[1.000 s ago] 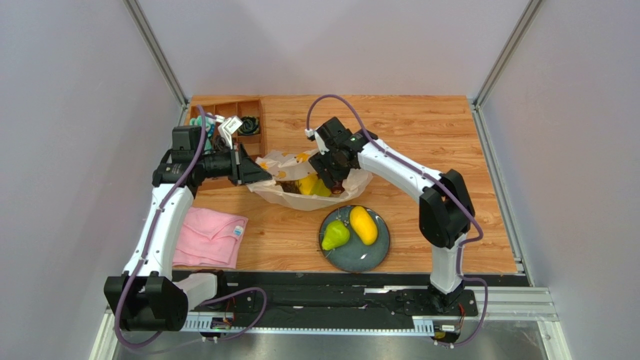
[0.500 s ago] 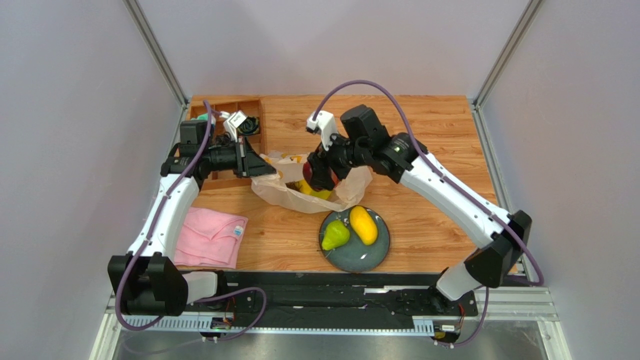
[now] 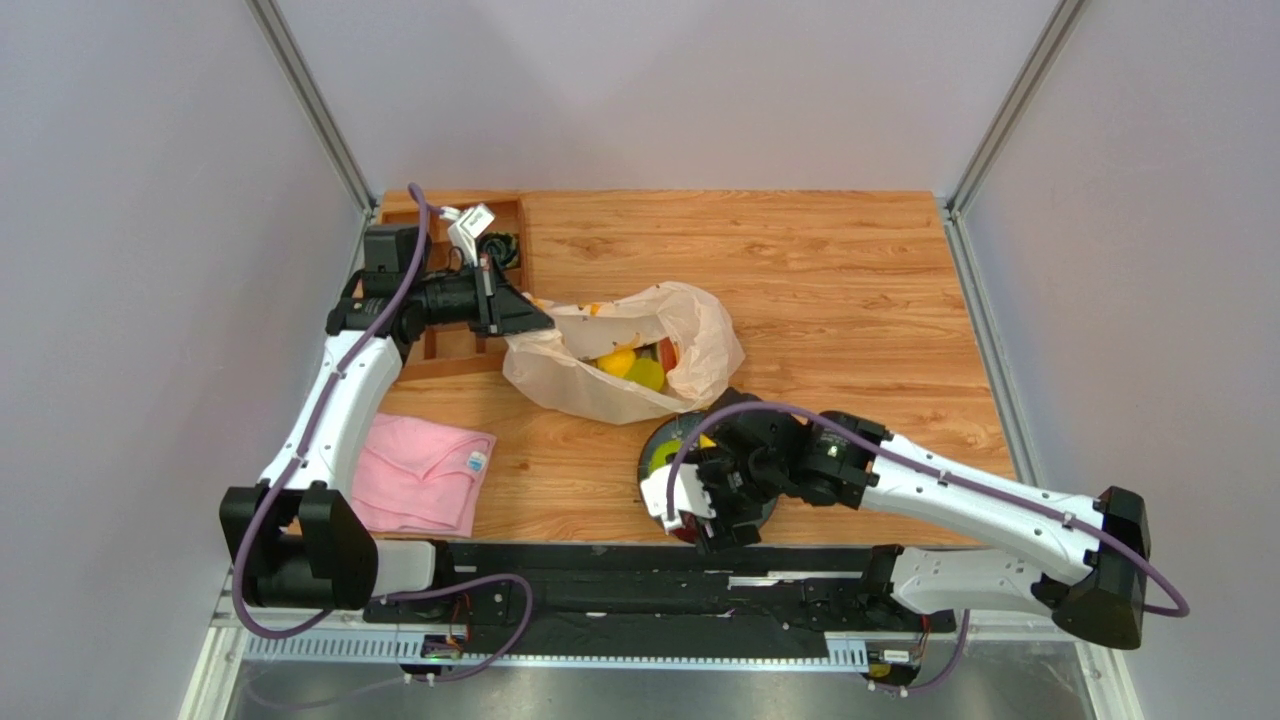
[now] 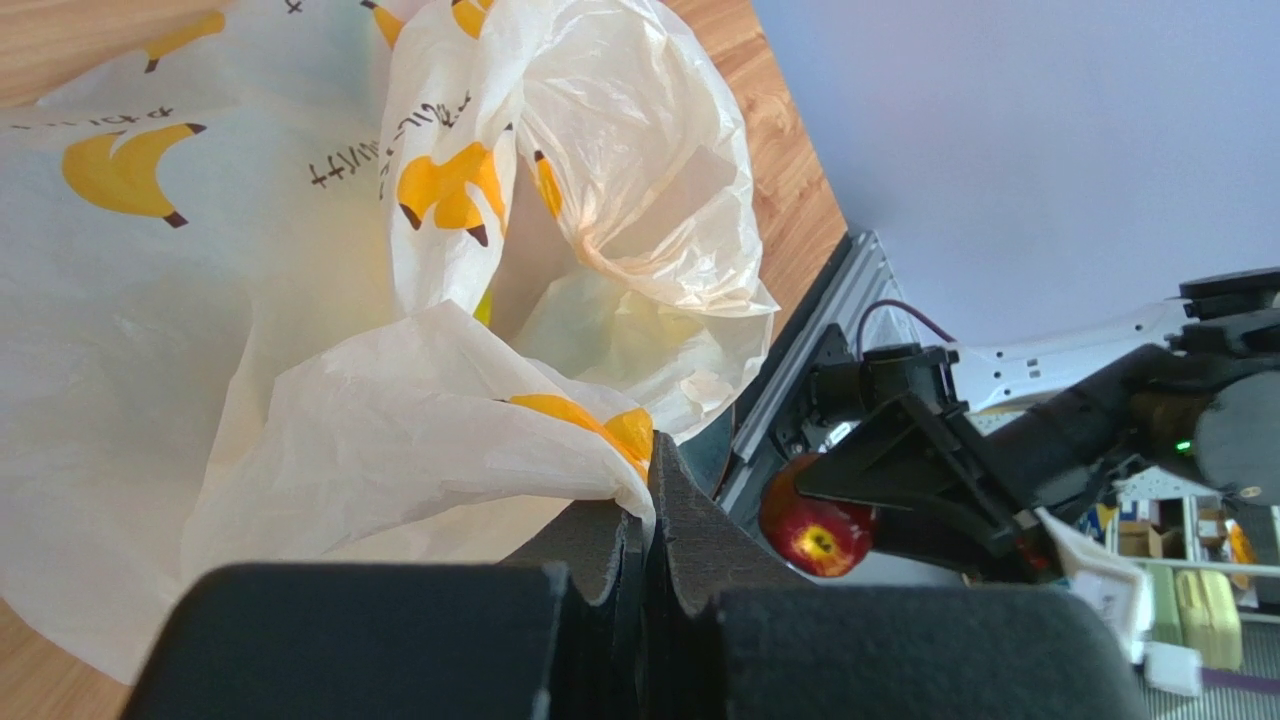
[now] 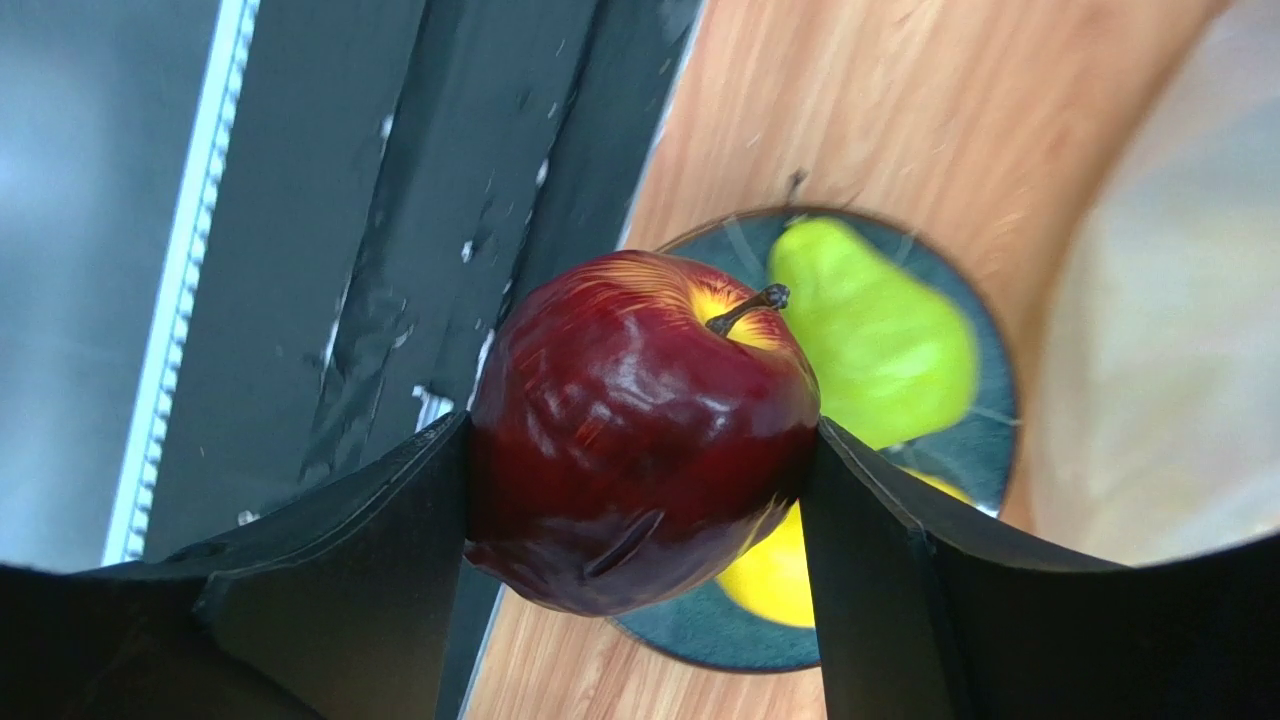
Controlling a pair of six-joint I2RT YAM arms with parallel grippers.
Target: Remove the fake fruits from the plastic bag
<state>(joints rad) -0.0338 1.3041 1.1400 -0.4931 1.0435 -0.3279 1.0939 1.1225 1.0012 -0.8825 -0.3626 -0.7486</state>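
Observation:
The plastic bag (image 3: 586, 387), cream-white with banana prints, lies open on the wooden table. My left gripper (image 3: 535, 315) is shut on its left rim, which shows as a pinched fold in the left wrist view (image 4: 649, 488). Yellow and green fake fruits (image 3: 619, 363) lie in the bag's mouth. My right gripper (image 3: 696, 521) is shut on a dark red apple (image 5: 639, 428) and holds it above the near left edge of the dark plate (image 5: 984, 443). A green pear (image 5: 879, 323) and a yellow mango (image 5: 766, 578) lie on that plate. The apple also shows in the left wrist view (image 4: 816, 518).
A folded pink cloth (image 3: 421, 473) lies at the near left. A wooden compartment tray (image 3: 504, 218) stands at the back left, behind my left arm. The black base rail (image 3: 601, 578) runs just below the plate and apple.
My right arm has swung from the bag's mouth back to the near side over the plate, carrying the apple. My left gripper has kept its hold on the bag's rim and drawn slightly back.

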